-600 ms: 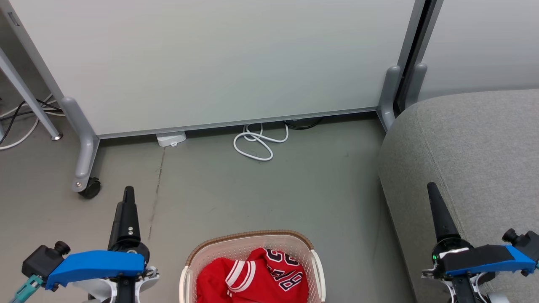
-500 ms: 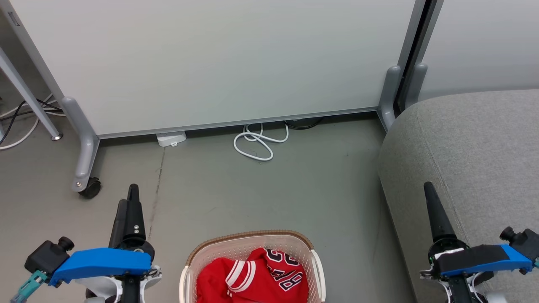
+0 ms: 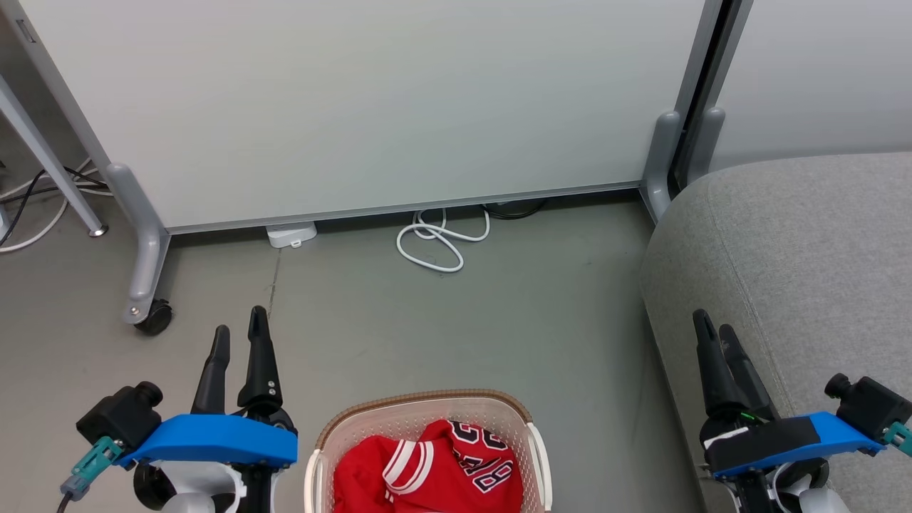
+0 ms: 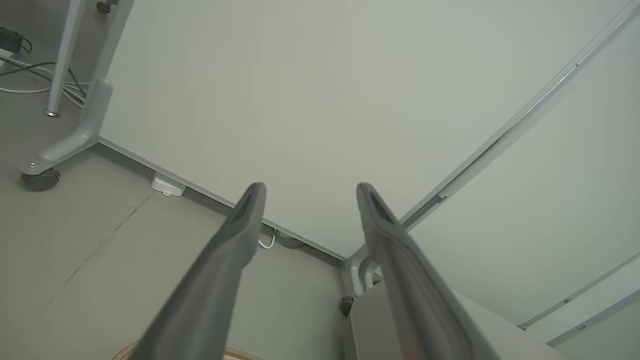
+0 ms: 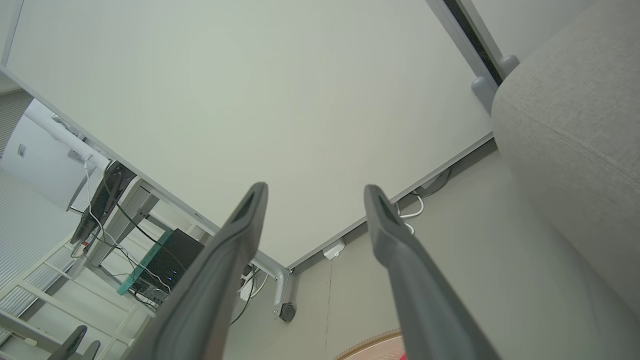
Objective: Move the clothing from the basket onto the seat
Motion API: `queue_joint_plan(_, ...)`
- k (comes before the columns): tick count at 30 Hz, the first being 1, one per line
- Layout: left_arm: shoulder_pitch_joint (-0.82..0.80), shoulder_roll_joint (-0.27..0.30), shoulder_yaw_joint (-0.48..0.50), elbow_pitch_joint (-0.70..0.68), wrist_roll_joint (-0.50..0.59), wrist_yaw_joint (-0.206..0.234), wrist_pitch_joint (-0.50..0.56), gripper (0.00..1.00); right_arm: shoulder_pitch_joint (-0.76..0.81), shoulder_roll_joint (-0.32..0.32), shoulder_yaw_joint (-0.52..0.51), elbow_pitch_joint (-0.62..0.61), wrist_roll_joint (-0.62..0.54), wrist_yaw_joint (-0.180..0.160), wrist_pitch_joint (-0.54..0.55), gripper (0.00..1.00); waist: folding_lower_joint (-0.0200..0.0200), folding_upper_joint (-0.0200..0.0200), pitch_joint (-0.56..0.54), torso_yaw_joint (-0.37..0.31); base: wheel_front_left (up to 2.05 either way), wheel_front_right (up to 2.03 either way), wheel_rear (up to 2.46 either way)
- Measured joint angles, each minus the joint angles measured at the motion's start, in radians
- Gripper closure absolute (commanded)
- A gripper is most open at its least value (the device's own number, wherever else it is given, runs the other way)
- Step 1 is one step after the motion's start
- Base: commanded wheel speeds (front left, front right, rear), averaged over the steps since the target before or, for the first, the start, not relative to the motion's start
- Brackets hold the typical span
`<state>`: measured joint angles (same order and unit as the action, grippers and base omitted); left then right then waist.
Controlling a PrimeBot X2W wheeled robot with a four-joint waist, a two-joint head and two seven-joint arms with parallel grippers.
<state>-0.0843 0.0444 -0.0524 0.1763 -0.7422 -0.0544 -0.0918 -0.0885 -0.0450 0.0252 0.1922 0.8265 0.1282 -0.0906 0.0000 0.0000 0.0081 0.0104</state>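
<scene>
The cream basket [image 3: 427, 396] with a brown rim sits on the floor at the bottom middle of the head view. The red clothing [image 3: 427, 470] lies bunched inside it, showing striped trim and black-and-white lettering. The grey seat [image 3: 805, 249] rises at the right. My left gripper [image 3: 240, 324] is open and empty over the floor, left of the basket. My right gripper [image 3: 712, 322] is open and empty at the seat's left edge. In the wrist views the left gripper [image 4: 310, 187] and the right gripper [image 5: 316, 187] both stand spread, pointing at the white panel.
A white partition panel [image 3: 356, 107] on grey feet with a caster [image 3: 153, 317] closes off the back. A coiled white cable [image 3: 434, 246] and a small white box [image 3: 291, 234] lie at its base. A table leg [image 3: 50, 171] and cables are at the far left.
Both grippers have turned about their wrists, so two fingers of each now show. The left gripper has shifted right toward the basket; the right has shifted slightly left.
</scene>
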Motion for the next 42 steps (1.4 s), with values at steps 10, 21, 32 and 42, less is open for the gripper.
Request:
queue_joint_plan(10,-0.006,0.013,-0.040,0.011,0.148,0.019,-0.030,0.00,0.000,0.000,0.017,0.007,-0.133,0.001,-0.030,0.00,0.0000,0.0000,-0.001,0.004,0.00,0.00,0.00)
queue_joint_plan(21,-0.016,0.023,-0.074,0.009,0.268,0.037,-0.060,0.00,-0.001,-0.001,0.032,0.007,-0.253,0.001,-0.061,0.00,0.0000,0.0000,0.000,0.006,0.00,0.00,0.00)
queue_joint_plan(32,-0.021,0.027,-0.101,0.007,0.374,0.047,-0.086,0.00,-0.002,-0.001,0.049,0.006,-0.361,0.001,-0.087,0.00,0.0000,0.0000,0.001,0.010,0.00,0.00,0.00)
queue_joint_plan(42,-0.026,0.029,-0.121,0.007,0.456,0.049,-0.109,0.00,-0.004,-0.001,0.062,0.001,-0.450,0.001,-0.108,0.00,0.0000,0.0000,0.002,0.014,0.00,0.00,0.00)
